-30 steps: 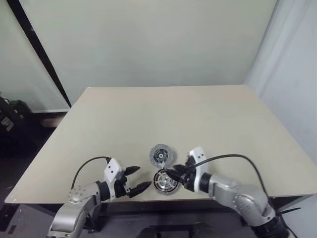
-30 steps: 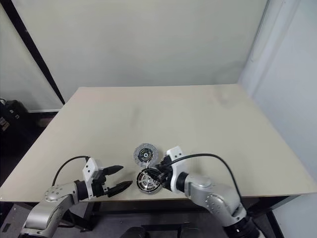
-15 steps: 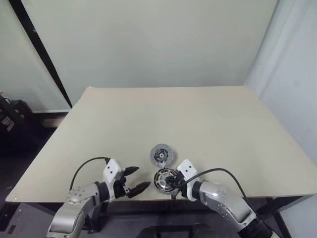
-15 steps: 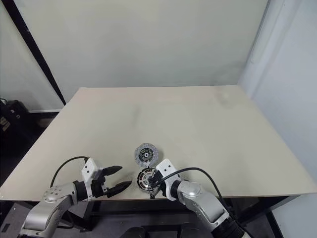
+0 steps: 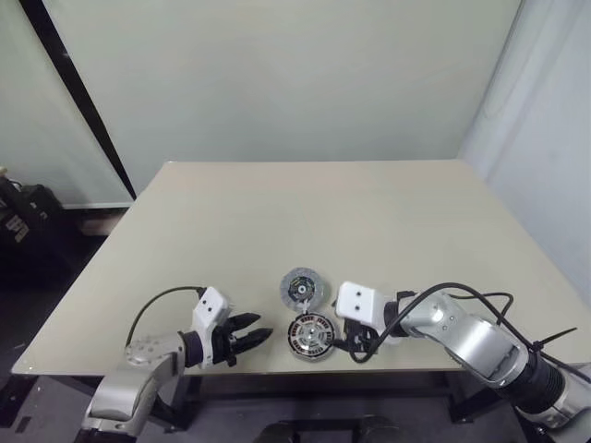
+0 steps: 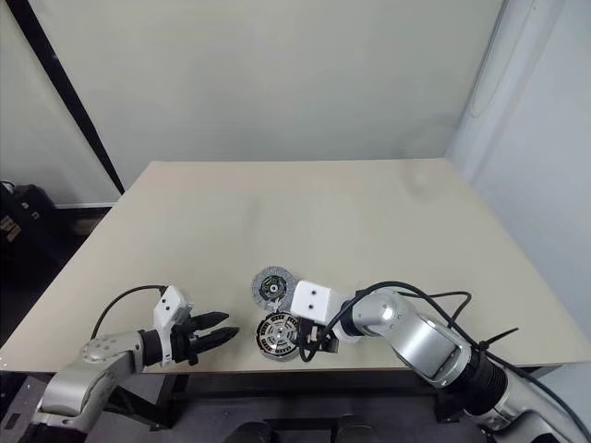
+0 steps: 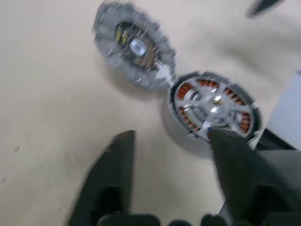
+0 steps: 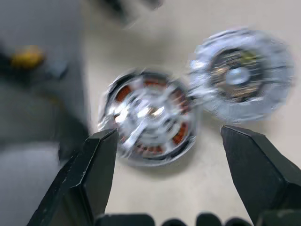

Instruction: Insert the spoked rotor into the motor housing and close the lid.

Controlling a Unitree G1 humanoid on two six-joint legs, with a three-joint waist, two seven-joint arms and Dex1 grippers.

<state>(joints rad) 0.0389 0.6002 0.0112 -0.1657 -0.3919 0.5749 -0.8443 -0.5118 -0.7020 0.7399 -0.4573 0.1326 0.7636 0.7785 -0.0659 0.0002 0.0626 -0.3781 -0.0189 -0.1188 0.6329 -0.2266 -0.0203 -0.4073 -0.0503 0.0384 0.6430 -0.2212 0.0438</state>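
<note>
The motor housing [image 5: 311, 336] sits on the beige, matte desk [image 5: 369, 231] close to its near edge; it is a shallow round disc with a bright silver rim and a ring of copper-orange windings. The spoked rotor [image 8: 143, 113] lies inside the housing, its silvery spokes crossing over the windings. The lid [image 5: 300, 288], a flat grey-silver disc with fine radial segments and a small dark hub, lies flat on the desk just behind the housing, its edge touching or nearly touching the housing rim; the pictures do not settle which. The left gripper [image 5: 251, 334] rests low over the desk to the left of the housing, clear of it, its two black tapered fingers [image 7: 110, 181] parted with nothing between them. The right gripper [image 6: 312, 343] stands just to the right of the housing, its white wrist block above the housing's right side; in the right wrist view its black fingers [image 8: 94, 174] are spread wide and released, framing the housing without touching it. A black cable [image 5: 452, 293] loops over the right arm. A pale wall [image 5: 277, 74] rises behind the desk.
</note>
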